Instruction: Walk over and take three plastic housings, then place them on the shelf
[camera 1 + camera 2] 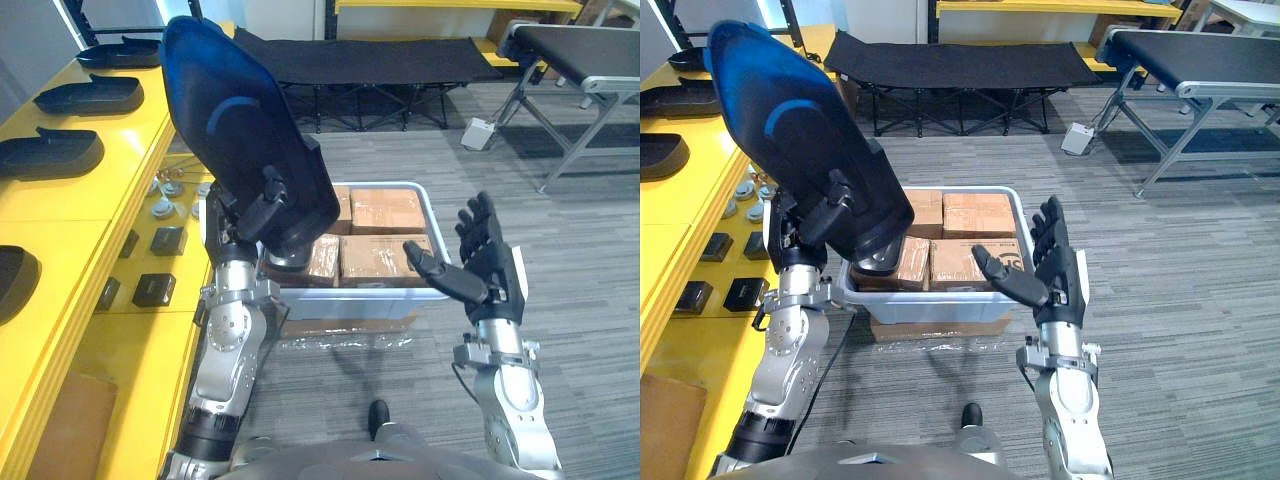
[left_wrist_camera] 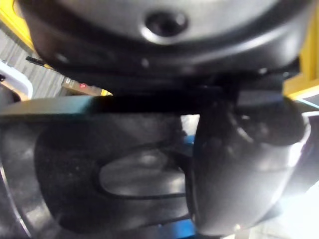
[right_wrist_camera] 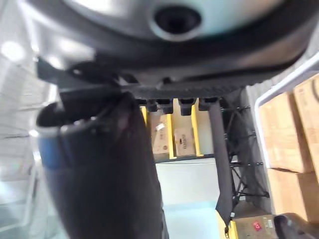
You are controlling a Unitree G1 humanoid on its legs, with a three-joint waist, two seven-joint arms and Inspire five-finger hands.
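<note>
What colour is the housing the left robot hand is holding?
The housing is black with a glossy blue sheen, clearest in the right eye view.

11 o'clock: plastic housing (image 1: 240, 130), smooth dark plastic, blue sheen, semi-gloss. 9 o'clock: shelf (image 1: 90, 205), glossy yellow paint, smooth. Centre: bin (image 1: 350, 302), pale smooth plastic; boxes (image 1: 385, 210) inside, brown matt cardboard, taped. 3 o'clock: floor (image 1: 560, 270), grey carpet, rough weave. 12 o'clock: cot (image 1: 380, 60), black matt cloth.
</note>
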